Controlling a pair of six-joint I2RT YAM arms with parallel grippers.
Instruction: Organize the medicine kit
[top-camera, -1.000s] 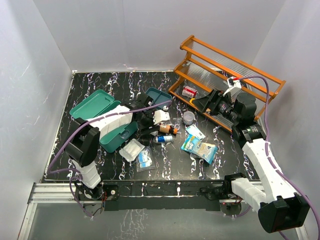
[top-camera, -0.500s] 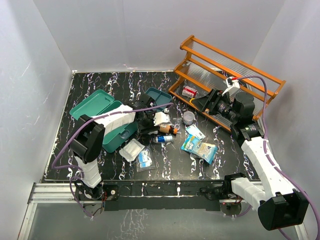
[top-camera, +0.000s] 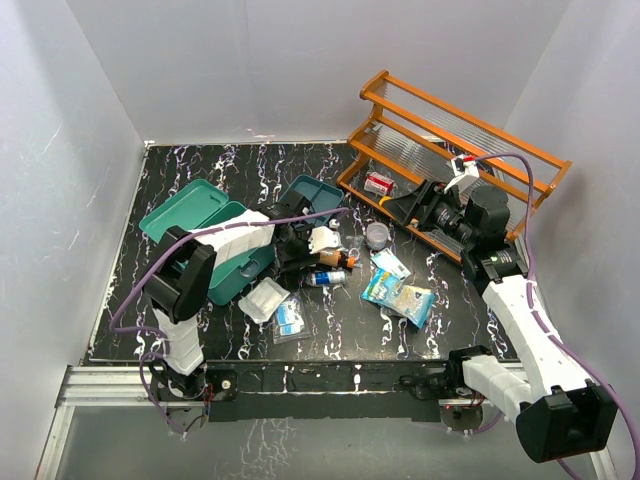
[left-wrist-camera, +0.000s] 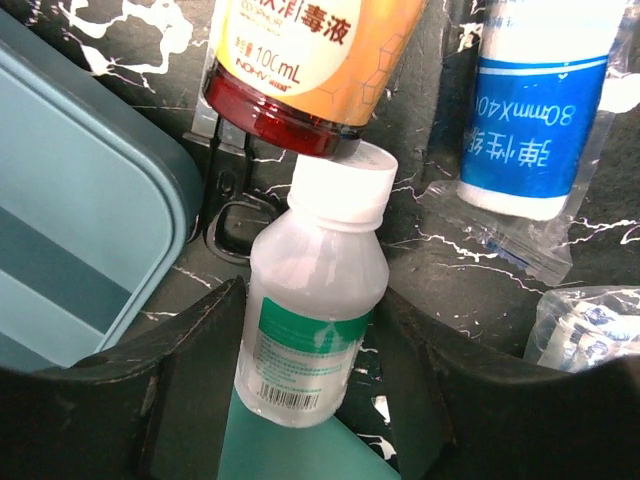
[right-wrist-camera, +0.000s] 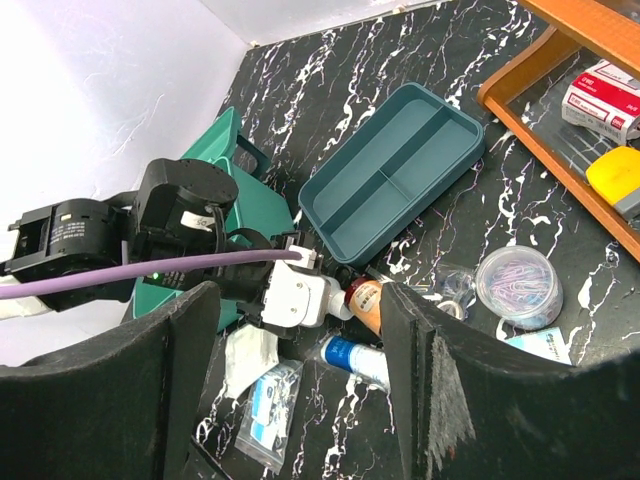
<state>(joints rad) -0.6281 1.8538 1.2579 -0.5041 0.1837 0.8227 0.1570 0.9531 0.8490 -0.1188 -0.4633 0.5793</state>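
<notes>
medicine kit (top-camera: 195, 222) sits at the left side of the desk (top-camera: 200, 170): teal box w/ lid hinged open toward the back-left. its insert tray (top-camera: 318, 192) is out of the box, lying flat on the desk btwn the box and the orange wooden rack (top-camera: 455, 150), w/ one short divider across its middle.

left jaws are low over the clutter just on the near side of the tray, closed on a small clear bottle (left-wrist-camera: 315, 300) w/ white cap and green label. both fingers (left-wrist-camera: 190, 350) sit against its lower sides. the cap is right up against the base of an amber bottle (left-wrist-camera: 310, 60) w/ orange label, lying on the desk. a blue-label tube in clear wrap (left-wrist-camera: 540, 120) lies beside that.

right jaws hang above the desk in front of the rack, spread wide, nothing btwn them. under them are a round clear tub of paper clips (right-wrist-camera: 518, 285) and blue-white packets (top-camera: 400, 295). a red-white box (top-camera: 378, 182) and a yellow item (right-wrist-camera: 620, 172) sit in the rack's bottom tier. a white packet (top-camera: 262, 298) and a small blue-white pack (top-camera: 290, 318) lie toward the front edge, near the box.
</notes>
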